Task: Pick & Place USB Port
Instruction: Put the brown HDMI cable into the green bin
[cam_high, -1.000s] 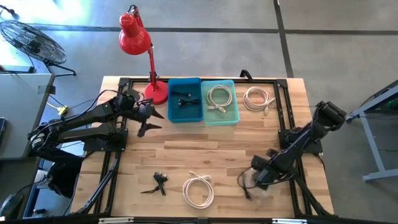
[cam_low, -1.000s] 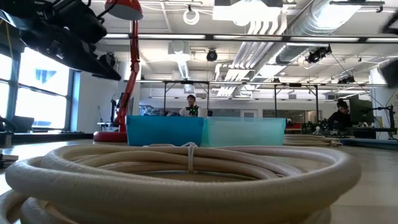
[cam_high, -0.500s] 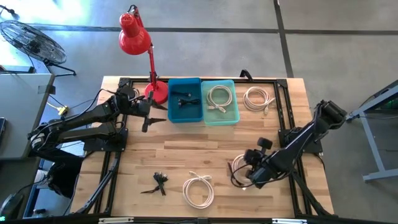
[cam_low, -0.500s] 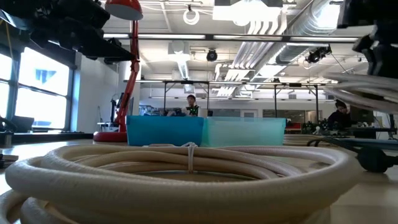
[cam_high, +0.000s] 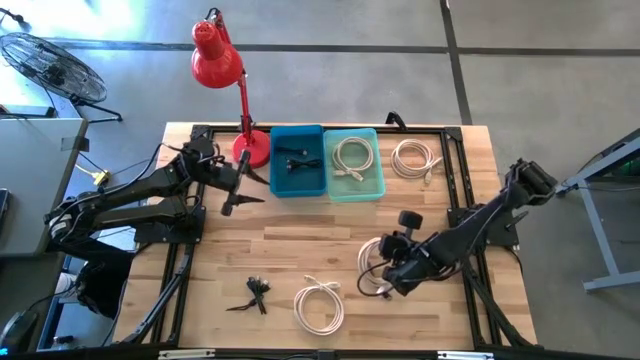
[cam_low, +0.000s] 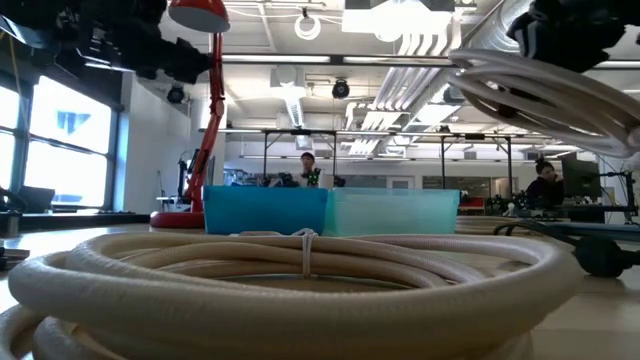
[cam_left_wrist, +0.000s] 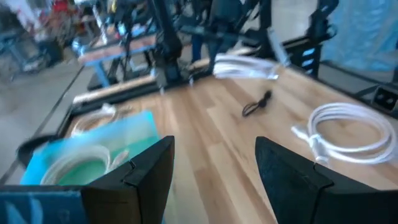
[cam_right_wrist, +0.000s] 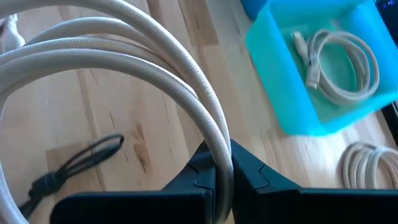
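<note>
My right gripper (cam_high: 393, 272) is over the table's near right part, shut on a white coiled USB cable (cam_high: 372, 263), which also shows high up in the low view as a white coil (cam_low: 545, 85). My left gripper (cam_high: 238, 192) hovers open just left of the dark blue bin (cam_high: 298, 160), which holds a black cable. A white cable lies in the light teal bin (cam_high: 353, 163). A black cable (cam_right_wrist: 74, 165) lies on the wood under the held coil. My right gripper pinches the coil's loops (cam_right_wrist: 214, 155) between its two fingers, at one spot on the ring's side, the fingers lying across the strands. The coil is lifted clear of the table and spreads out ahead of the fingers, tilted.
Another white coil (cam_high: 320, 305) and a black cable bundle (cam_high: 255, 293) lie near the table's near edge; the white coil fills the low view (cam_low: 300, 290). A third white coil (cam_high: 415, 158) lies right of the teal bin. A red desk lamp (cam_high: 225, 70) stands at the far left.
My right gripper has risen with the white coil and moved toward the table's left and slightly toward the far edge. The coil, which lay on the table a second ago, now hangs clear of it; a black cable stays on the wood.
</note>
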